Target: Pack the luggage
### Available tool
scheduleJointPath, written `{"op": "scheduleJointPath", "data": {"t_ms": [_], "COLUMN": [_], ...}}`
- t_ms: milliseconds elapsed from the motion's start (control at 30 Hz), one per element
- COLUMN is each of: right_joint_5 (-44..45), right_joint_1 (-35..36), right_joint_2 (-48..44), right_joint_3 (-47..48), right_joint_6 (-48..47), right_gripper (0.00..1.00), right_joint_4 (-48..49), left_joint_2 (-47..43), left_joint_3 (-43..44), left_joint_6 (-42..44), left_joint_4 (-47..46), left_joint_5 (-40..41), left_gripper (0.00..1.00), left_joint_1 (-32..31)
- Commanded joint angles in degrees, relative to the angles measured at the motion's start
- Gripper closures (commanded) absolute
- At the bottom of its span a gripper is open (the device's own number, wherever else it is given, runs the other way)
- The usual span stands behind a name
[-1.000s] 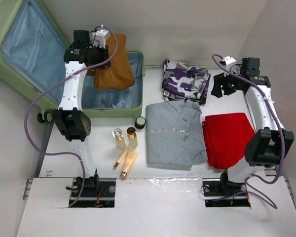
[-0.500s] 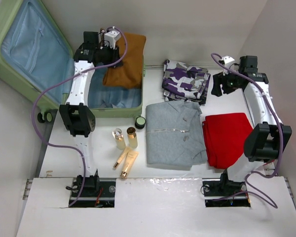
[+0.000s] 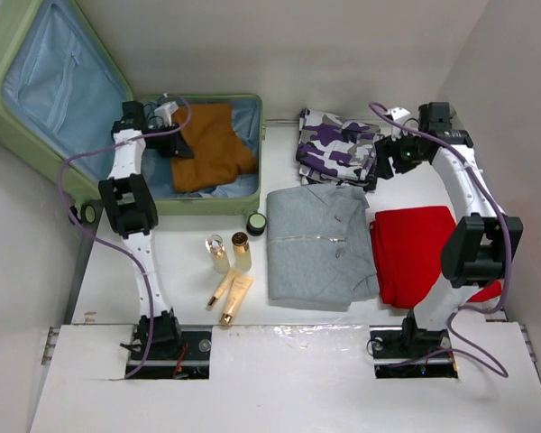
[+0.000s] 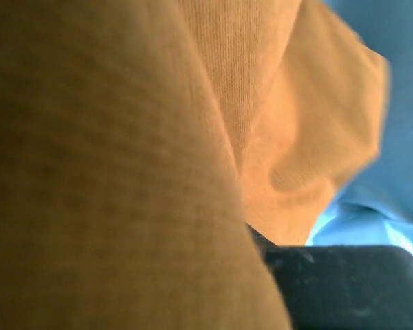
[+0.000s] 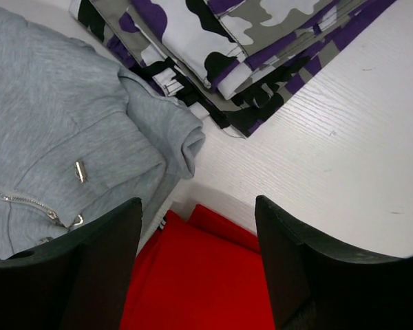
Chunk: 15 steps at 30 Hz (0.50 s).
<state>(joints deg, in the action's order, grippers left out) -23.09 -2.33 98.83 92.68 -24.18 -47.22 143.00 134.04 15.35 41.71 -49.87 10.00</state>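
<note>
Luggage [image 3: 207, 206] sits open at the table's far left, lid [image 3: 45, 81] tipped back against the wall. Hard ribbed shell looks stiff and bulky, so I'd take the lid by its rim. Left gripper [image 3: 167, 135] is down inside on the mustard garment [image 3: 212, 149]; can't tell if its jaws pinch it. Right gripper [image 5: 198, 254] hangs spread wide, empty, above the camouflage stack's right edge. Bare lining shows around the mustard garment, and the luggage's front rim is clear.

Left arm [image 3: 126, 167] and right arm [image 3: 463, 183]: white links, black joints, one purple cable [image 3: 59, 180] each. The right gripper [image 5: 196, 206] has black, blocky fingers [image 5: 96, 275].
</note>
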Motion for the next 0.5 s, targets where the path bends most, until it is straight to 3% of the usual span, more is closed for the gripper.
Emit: {"op": "scheduleJointPath", "data": {"t_ms": [0,33,67,100,233,300,467], "right_joint_5": [0.8,0.8,0.8,0.8,0.8,1.9,1.9], "right_joint_1": [1.4,2.0,2.6,2.6,4.7,5.4,6.0], "right_joint_2": [1.4,1.4,2.3,3.3,5.1,5.1,6.1], "right_joint_3": [4.1,4.1,5.4,5.9,8.9,9.6,10.1], "right_joint_6": [-0.2,-0.2,-0.2,-0.2,-0.7,-0.7,-1.3], "right_gripper": [0.28,0.28,0.28,0.28,0.28,0.27,0.27], "right_joint_4": [0.0,-0.5,-0.5,-1.1,-2.3,-2.9,-5.2], "left_joint_2": [-2.4,-2.4,-2.4,-2.4,-1.8,-1.8,-2.4], "left_joint_3": [-0.7,-0.7,-0.2,-0.2,-0.2,-0.2,-0.2], "left_joint_6": [-1.7,-1.7,-2.4,-3.5,-5.9,-6.6,-10.8], "left_joint_4": [4.7,4.7,4.7,4.1,2.7,0.1,-9.4], "left_joint_5": [9.2,13.2,15.0,16.0,20.3,20.3,21.7], "left_gripper": [1.0,1.0,0.89,0.61,0.32,0.2,0.14], "left_joint_1": [2.1,2.7,2.7,2.7,2.7,2.7,2.7]}}
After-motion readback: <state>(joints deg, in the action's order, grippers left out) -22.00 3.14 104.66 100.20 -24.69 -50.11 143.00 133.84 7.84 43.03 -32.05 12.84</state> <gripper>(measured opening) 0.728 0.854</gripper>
